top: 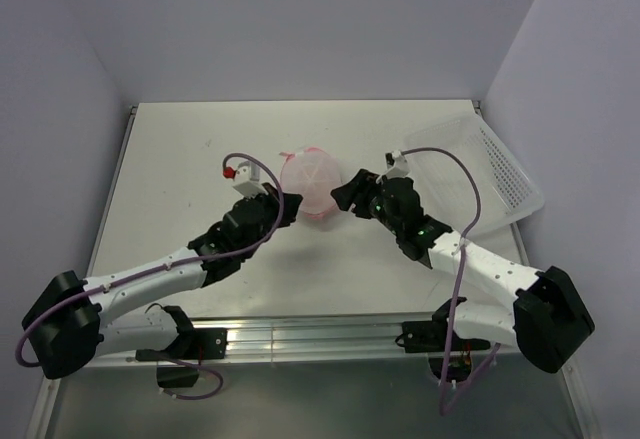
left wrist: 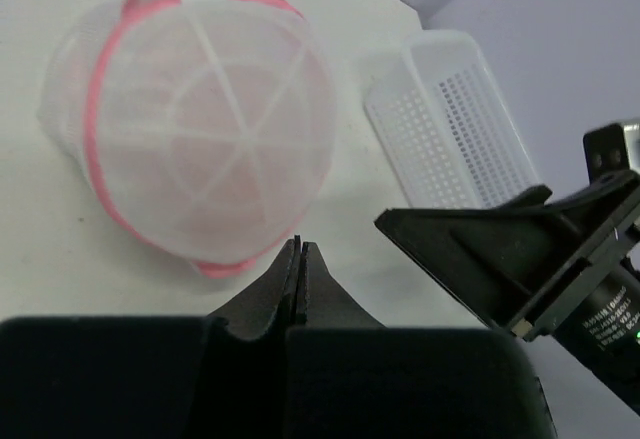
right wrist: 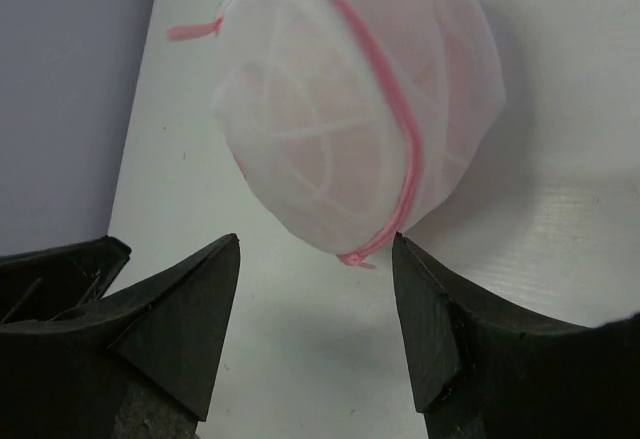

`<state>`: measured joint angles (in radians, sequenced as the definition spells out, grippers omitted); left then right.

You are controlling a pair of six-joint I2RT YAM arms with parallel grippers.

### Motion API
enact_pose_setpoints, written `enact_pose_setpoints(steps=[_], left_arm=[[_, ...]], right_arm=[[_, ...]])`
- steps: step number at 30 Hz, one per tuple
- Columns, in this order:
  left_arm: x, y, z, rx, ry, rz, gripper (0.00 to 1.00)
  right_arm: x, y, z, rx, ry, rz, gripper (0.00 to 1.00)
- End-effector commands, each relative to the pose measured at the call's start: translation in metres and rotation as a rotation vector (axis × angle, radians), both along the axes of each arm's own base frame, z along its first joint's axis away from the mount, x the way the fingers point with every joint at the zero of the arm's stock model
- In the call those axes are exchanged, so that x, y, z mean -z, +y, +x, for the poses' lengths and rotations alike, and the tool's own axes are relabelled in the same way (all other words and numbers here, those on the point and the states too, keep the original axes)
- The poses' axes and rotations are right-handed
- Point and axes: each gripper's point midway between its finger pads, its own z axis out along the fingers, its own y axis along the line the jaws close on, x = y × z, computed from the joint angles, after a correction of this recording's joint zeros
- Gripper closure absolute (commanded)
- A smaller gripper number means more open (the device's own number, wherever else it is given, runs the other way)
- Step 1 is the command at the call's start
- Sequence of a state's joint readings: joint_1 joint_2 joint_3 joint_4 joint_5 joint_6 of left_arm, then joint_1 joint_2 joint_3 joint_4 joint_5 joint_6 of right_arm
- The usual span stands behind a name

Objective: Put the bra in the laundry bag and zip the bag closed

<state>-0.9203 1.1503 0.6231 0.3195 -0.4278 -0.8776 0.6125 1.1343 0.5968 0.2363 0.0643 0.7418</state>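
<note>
We see a round white mesh laundry bag, pink-rimmed, on the counter, left hand pinched closed, empty, beside it, right hand spread wide, holding nothing.

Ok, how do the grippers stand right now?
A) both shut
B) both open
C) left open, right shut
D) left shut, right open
D: the left gripper has its fingers pressed together on nothing, while the right gripper has its jaws spread apart in front of the laundry bag, not clamped on it.
</note>
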Motion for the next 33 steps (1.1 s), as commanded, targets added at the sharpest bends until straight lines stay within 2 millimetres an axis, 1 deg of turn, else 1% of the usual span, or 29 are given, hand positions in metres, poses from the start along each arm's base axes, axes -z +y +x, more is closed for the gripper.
enact_pose_setpoints(steps=[1, 2, 3, 4, 6, 7, 8, 9, 10, 11, 14, 15, 16, 17, 19, 20, 21, 22, 23, 24, 26, 27, 28, 29, 30, 31, 32, 33], left_arm=[[0.009, 0.006, 0.001, 0.051, 0.034, -0.062, 1.00], [0.017, 0.004, -0.005, 0.084, 0.046, -0.061, 0.98], [0.021, 0.003, -0.007, 0.098, 0.051, -0.064, 0.97], [0.022, 0.002, -0.009, 0.108, 0.049, -0.073, 0.95], [0.039, 0.003, -0.013, 0.115, 0.085, -0.061, 0.90], [0.042, 0.004, -0.011, 0.111, 0.088, -0.063, 0.87], [0.049, 0.008, -0.012, 0.104, 0.097, -0.056, 0.80], [0.054, 0.010, -0.010, 0.095, 0.103, -0.052, 0.77], [0.055, 0.014, -0.005, 0.078, 0.102, -0.060, 0.74], [0.057, 0.017, -0.003, 0.075, 0.104, -0.060, 0.68], [0.059, 0.025, 0.008, 0.059, 0.085, -0.045, 0.59], [0.065, 0.026, 0.012, 0.054, 0.094, -0.030, 0.59], [0.065, 0.030, 0.018, 0.051, 0.090, -0.026, 0.57], [0.061, 0.029, 0.021, 0.058, 0.069, -0.026, 0.55], [0.064, 0.028, 0.026, 0.071, 0.063, -0.022, 0.53], [0.063, 0.027, 0.029, 0.073, 0.057, -0.024, 0.51], [0.063, 0.026, 0.033, 0.073, 0.049, -0.023, 0.50], [0.064, 0.028, 0.037, 0.064, 0.048, -0.024, 0.48], [0.061, 0.025, 0.041, 0.069, 0.041, -0.027, 0.47], [0.064, 0.024, 0.045, 0.071, 0.043, -0.026, 0.47], [0.059, 0.022, 0.052, 0.076, 0.026, -0.037, 0.47], [0.061, 0.021, 0.055, 0.076, 0.025, -0.032, 0.47], [0.054, 0.019, 0.059, 0.077, 0.008, -0.039, 0.47], [0.058, 0.018, 0.062, 0.080, 0.012, -0.027, 0.47], [0.057, 0.018, 0.066, 0.076, 0.011, -0.026, 0.48], [0.053, 0.016, 0.071, 0.076, 0.001, -0.030, 0.53], [0.057, 0.016, 0.074, 0.075, 0.009, -0.023, 0.57], [0.057, 0.016, 0.077, 0.067, 0.011, -0.023, 0.60]], right_arm=[[-0.003, 0.008, 0.009, 0.036, 0.001, 0.121, 0.30], [0.005, 0.010, 0.005, 0.036, 0.017, 0.144, 0.29], [-0.002, 0.012, 0.008, 0.043, -0.009, 0.193, 0.27], [0.004, 0.013, 0.010, 0.064, 0.015, 0.220, 0.24], [0.012, 0.015, 0.013, 0.074, 0.033, 0.235, 0.23], [0.017, 0.016, 0.015, 0.082, 0.045, 0.241, 0.23], [0.021, 0.017, 0.017, 0.084, 0.054, 0.242, 0.23], [0.033, 0.020, 0.018, 0.084, 0.080, 0.232, 0.23], [0.038, 0.021, 0.018, 0.080, 0.089, 0.227, 0.23], [0.042, 0.021, 0.019, 0.082, 0.089, 0.224, 0.23], [0.056, 0.015, 0.020, 0.097, 0.087, 0.192, 0.23], [0.059, 0.013, 0.020, 0.101, 0.089, 0.184, 0.23], [0.061, 0.012, 0.019, 0.093, 0.080, 0.171, 0.23], [0.063, 0.011, 0.018, 0.085, 0.075, 0.160, 0.24], [0.068, 0.016, 0.018, 0.055, 0.087, 0.145, 0.26], [0.065, 0.020, 0.020, 0.039, 0.078, 0.147, 0.27], [0.069, 0.024, 0.022, 0.022, 0.084, 0.139, 0.29], [0.068, 0.026, 0.024, 0.020, 0.086, 0.140, 0.31], [0.065, 0.027, 0.027, 0.021, 0.079, 0.147, 0.34], [0.065, 0.028, 0.030, 0.020, 0.079, 0.153, 0.39], [0.060, 0.026, 0.036, 0.038, 0.065, 0.163, 0.42], [0.058, 0.025, 0.039, 0.046, 0.060, 0.164, 0.47], [0.055, 0.025, 0.042, 0.047, 0.054, 0.167, 0.48], [0.055, 0.024, 0.044, 0.051, 0.052, 0.168, 0.48], [0.056, 0.024, 0.046, 0.051, 0.055, 0.166, 0.50], [0.054, 0.025, 0.048, 0.049, 0.050, 0.166, 0.50], [0.055, 0.025, 0.049, 0.051, 0.049, 0.165, 0.51], [0.057, 0.026, 0.051, 0.050, 0.052, 0.162, 0.57]])
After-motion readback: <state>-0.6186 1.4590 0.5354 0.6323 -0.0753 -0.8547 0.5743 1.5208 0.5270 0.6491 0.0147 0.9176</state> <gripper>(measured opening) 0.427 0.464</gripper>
